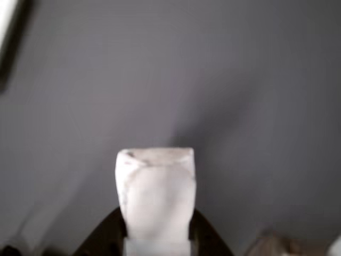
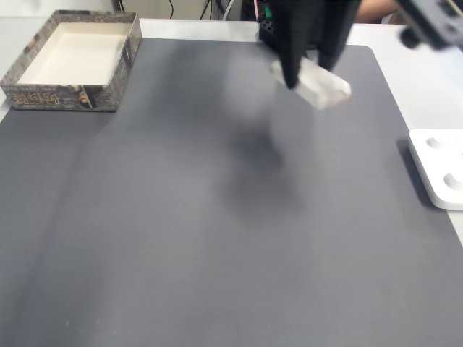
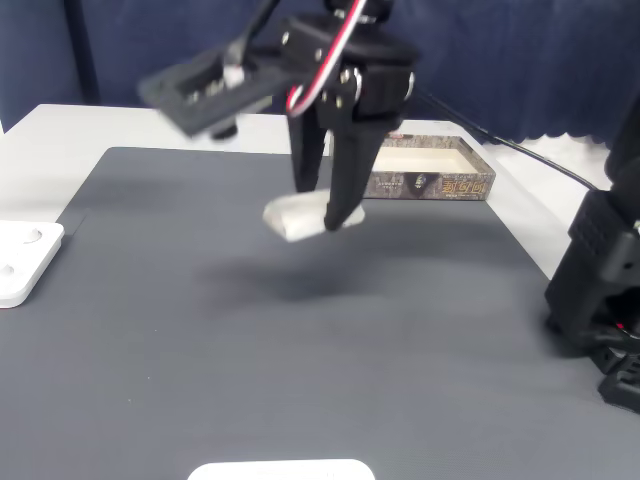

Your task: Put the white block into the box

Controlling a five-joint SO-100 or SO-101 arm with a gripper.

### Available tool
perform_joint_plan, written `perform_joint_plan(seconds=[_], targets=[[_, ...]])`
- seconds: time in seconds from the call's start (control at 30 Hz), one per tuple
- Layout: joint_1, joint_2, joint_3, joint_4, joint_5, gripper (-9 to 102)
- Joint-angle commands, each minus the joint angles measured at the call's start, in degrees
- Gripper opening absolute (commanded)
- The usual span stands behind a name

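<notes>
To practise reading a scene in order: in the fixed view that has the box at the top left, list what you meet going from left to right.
The box → the white block, held in the gripper above the grey mat → the flat white device at the right edge.

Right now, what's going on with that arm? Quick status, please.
Gripper shut on white block, lifted above the grey mat. Box at the mat's far-left corner in a fixed view, nothing inside. Nothing lying between them.
</notes>
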Motion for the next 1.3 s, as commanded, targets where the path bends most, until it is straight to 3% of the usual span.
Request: perform_joint_plan(seconds=[0.0,0.27,0.87,1.27], targets=[[11.51,6.94,0.18,0.79,-1.14,-2],[27.95,6.77,2.99,0.62,-0.26,-2],[53.17,-7.91,-12.66,-1.76,23.64,-2],[58.1,-24.61,-26.72,-3.52,32.78,-2]])
